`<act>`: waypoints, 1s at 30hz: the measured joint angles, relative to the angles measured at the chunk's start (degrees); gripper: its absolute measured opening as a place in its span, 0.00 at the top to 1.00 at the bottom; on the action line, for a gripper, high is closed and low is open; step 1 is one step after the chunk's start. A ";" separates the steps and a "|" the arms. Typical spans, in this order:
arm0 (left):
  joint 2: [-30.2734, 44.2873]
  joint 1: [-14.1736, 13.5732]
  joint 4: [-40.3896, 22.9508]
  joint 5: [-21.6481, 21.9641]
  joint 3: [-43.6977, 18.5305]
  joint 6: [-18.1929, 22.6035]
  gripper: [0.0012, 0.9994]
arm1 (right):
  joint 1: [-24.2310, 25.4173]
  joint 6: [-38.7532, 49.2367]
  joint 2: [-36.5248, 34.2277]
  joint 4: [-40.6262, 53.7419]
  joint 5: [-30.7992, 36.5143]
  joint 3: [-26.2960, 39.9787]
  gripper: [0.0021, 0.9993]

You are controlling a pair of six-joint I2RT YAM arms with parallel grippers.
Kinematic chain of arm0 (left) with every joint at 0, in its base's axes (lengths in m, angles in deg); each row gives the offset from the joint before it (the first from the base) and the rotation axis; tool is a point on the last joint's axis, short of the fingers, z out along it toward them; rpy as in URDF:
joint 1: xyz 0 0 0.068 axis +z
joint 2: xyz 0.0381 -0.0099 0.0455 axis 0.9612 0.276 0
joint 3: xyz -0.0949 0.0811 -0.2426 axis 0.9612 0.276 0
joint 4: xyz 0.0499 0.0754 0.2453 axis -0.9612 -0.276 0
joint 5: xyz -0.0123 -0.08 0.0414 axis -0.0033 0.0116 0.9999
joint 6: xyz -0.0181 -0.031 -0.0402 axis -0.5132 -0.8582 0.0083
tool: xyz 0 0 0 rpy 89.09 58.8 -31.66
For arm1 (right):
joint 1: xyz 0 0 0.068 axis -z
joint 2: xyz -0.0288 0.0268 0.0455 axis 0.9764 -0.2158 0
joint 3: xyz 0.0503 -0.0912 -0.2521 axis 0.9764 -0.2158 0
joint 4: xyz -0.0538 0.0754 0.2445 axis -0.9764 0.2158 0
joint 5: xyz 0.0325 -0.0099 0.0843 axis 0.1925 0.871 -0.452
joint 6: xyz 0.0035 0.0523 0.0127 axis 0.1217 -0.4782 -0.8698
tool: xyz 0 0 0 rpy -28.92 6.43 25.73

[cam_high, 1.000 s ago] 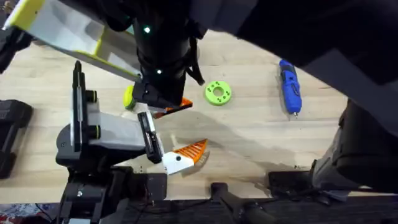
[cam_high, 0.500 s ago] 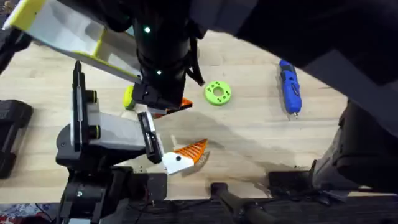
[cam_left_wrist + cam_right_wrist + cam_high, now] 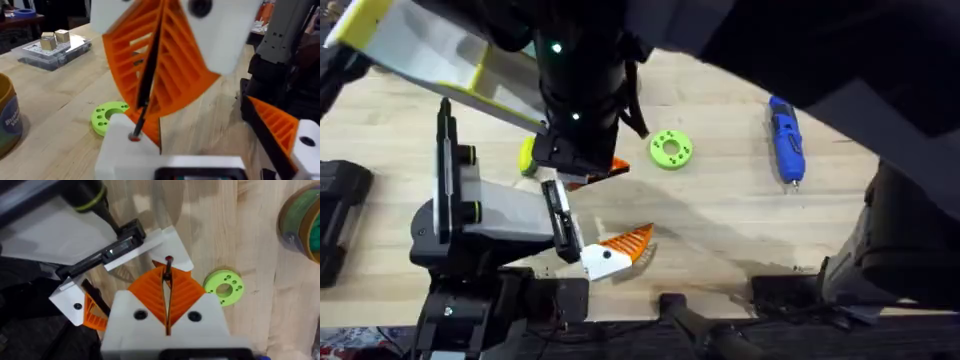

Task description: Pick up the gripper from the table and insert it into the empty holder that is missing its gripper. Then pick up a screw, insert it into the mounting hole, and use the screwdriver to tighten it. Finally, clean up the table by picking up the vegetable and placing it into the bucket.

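My right gripper (image 3: 167, 287) reaches over the holder (image 3: 495, 210), a pale grey body with black bars. Its orange pads (image 3: 175, 65) are shut on a thin black screw (image 3: 146, 85). The screw's end sits at the hole in the holder's white mount (image 3: 125, 145). The small orange gripper is partly hidden under those pads. The left wrist view looks out from the holder. There my left gripper (image 3: 200, 145) stands open, the mount far from the white-based orange wedge (image 3: 280, 132). The blue screwdriver (image 3: 785, 140) lies at the right. The yellow-green vegetable (image 3: 527, 155) lies behind the holder.
A flat green disc with holes (image 3: 670, 150) lies right of the right arm. A round bucket (image 3: 305, 222) stands beyond the disc. A clear box of small blocks (image 3: 52, 47) sits farther back. A white and yellow tray shape (image 3: 420, 50) hangs over the back left.
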 joint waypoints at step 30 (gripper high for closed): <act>0.00 0.00 -0.04 -0.13 0.00 -0.24 0.01 | 0.00 0.02 -2.21 -0.06 -0.04 0.00 0.99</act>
